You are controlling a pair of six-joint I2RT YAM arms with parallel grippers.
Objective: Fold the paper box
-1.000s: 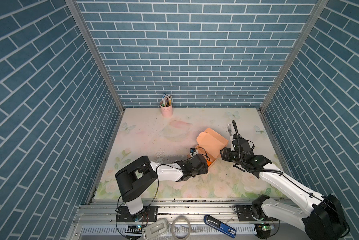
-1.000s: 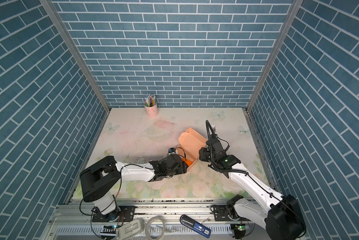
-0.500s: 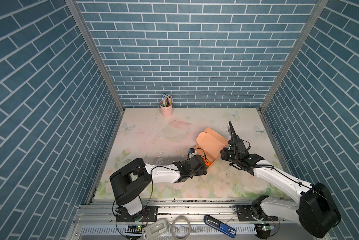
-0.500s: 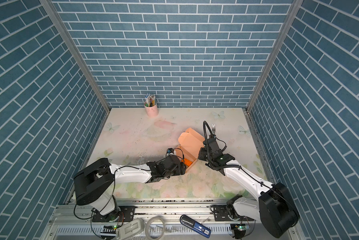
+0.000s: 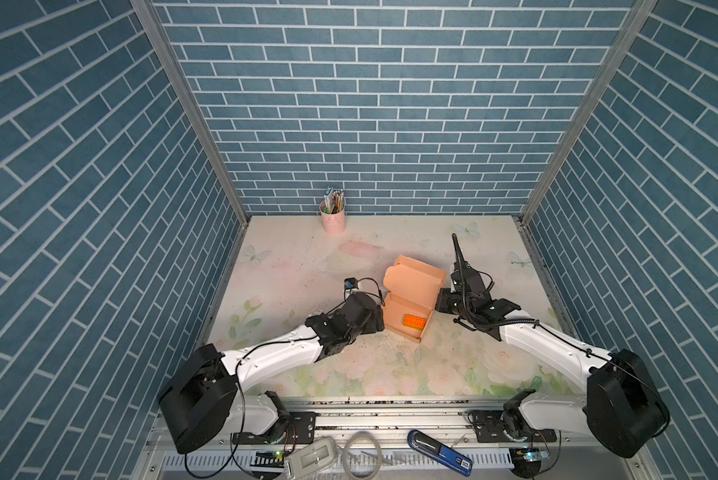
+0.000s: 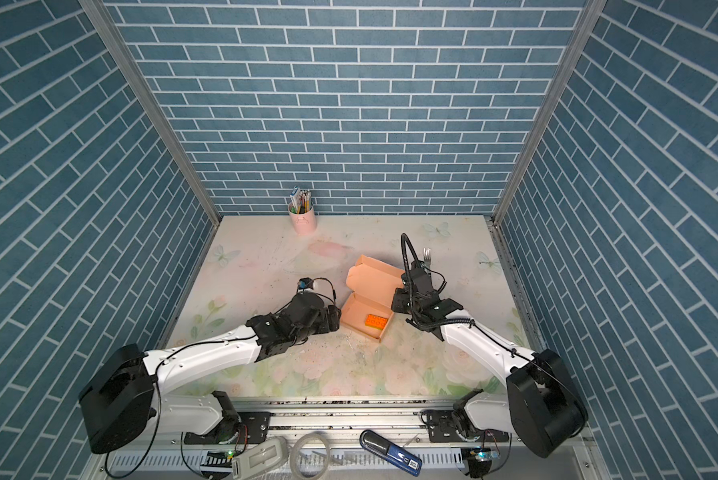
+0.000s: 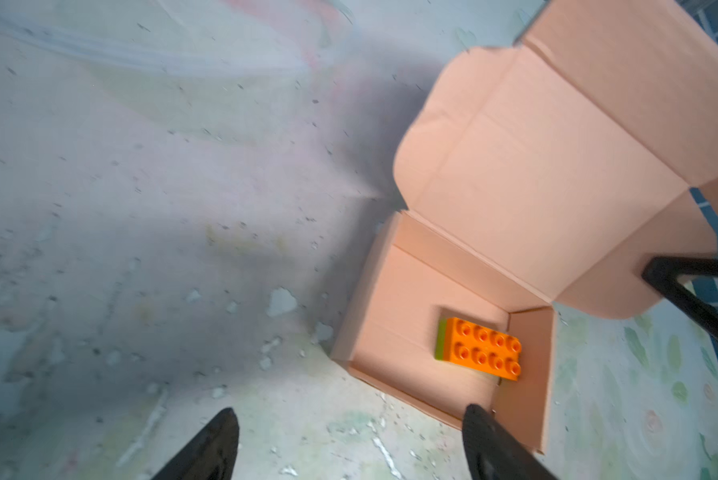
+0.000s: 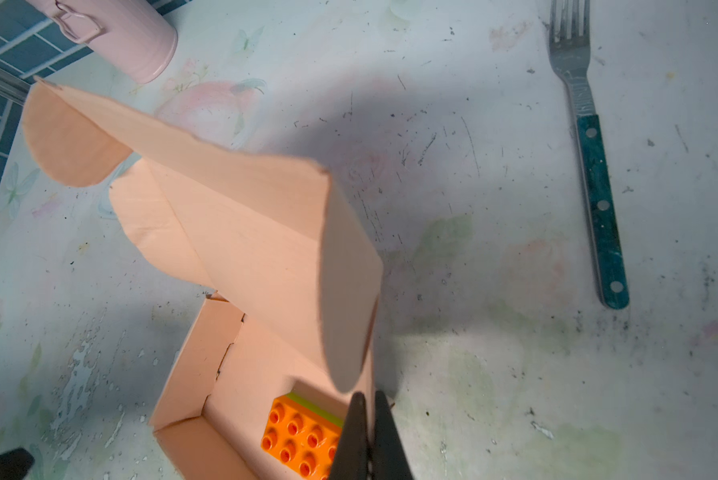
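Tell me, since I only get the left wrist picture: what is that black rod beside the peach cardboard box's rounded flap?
Observer: That is the right gripper. The right wrist view shows it shut, seemingly pinching the rounded side flap on the lid of the peach cardboard paper box.
Operator: Is anything lying around besides the box and the orange studded brick inside it?
Observer: Yes, a metal fork with a teal handle lies flat, apart from the box.
Operator: Anything more?
Observer: A pink cup of pens stands upright at the far edge, well behind the box.
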